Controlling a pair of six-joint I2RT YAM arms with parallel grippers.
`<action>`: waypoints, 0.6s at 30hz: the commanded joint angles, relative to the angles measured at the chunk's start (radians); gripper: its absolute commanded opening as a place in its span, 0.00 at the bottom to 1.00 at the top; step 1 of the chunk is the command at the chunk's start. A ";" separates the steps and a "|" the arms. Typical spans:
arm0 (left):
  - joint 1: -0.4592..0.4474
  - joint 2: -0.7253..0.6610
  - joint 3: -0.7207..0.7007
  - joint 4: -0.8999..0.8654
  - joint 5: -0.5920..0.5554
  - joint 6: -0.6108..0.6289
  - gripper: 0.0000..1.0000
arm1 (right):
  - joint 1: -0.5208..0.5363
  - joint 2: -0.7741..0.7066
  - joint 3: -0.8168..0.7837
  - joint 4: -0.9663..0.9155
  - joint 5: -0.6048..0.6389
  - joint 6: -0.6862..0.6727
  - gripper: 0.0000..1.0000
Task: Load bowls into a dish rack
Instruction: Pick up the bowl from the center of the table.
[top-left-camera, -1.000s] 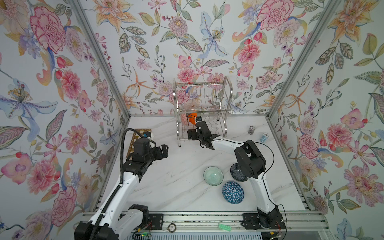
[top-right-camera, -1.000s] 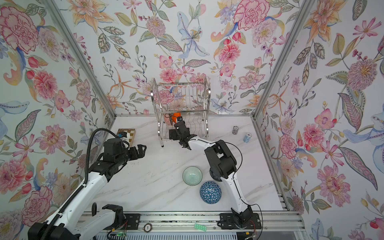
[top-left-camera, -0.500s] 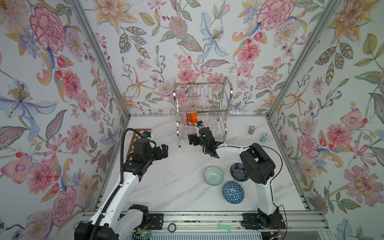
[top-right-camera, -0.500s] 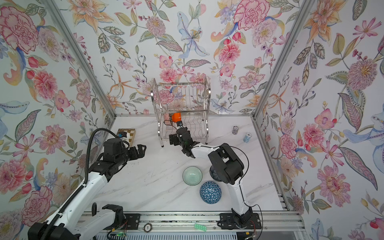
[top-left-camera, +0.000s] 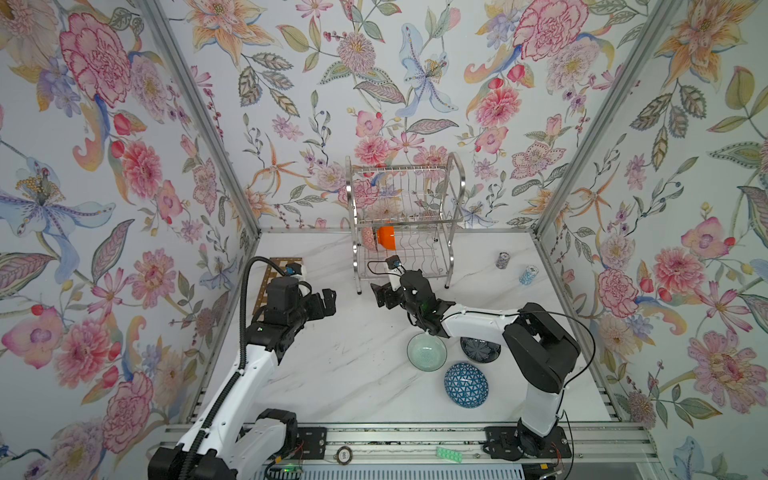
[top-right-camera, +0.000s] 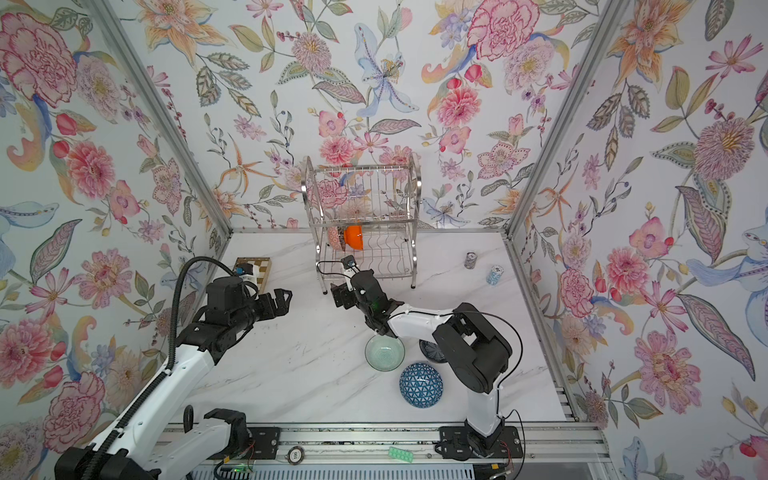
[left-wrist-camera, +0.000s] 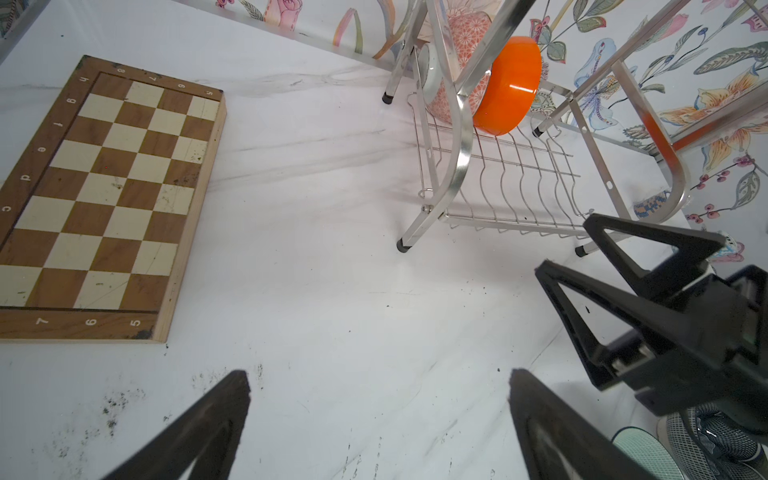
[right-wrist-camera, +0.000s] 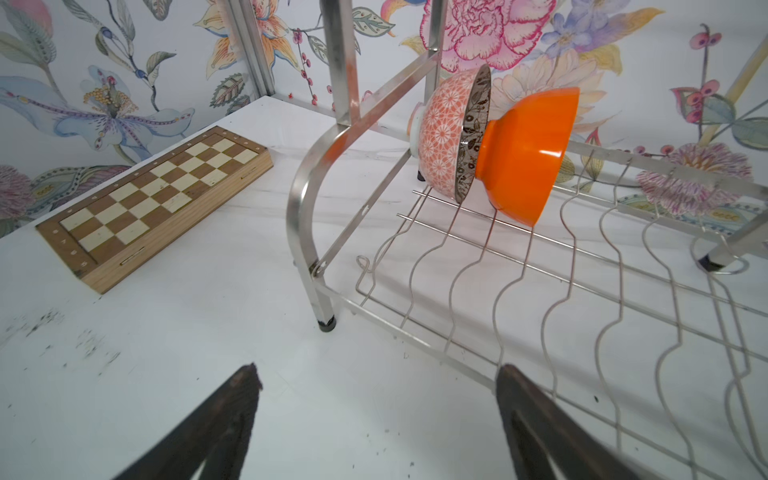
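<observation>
While the empty right pincer (top-left-camera: 379, 296) gapes by the chrome wire dish rack (top-left-camera: 451, 216), the pale mint green round bowl (top-left-camera: 427, 352) sits on the tabletop (top-left-camera: 353, 374), near and right of it, handiest for that arm.

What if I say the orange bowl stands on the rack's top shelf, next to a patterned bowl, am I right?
No. The orange bowl stands on the bottom shelf of the dish rack, not the top, next to the patterned bowl. The right wrist view shows it.
</observation>
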 joint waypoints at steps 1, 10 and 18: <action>-0.008 -0.012 -0.013 -0.005 -0.024 0.020 0.99 | 0.062 -0.130 -0.089 -0.053 0.036 -0.050 0.88; -0.009 0.002 -0.008 -0.013 -0.030 0.020 0.99 | 0.156 -0.445 -0.088 -0.736 -0.004 0.044 0.81; -0.008 0.013 -0.004 -0.013 -0.030 0.019 0.99 | 0.237 -0.392 0.020 -1.180 0.030 0.088 0.59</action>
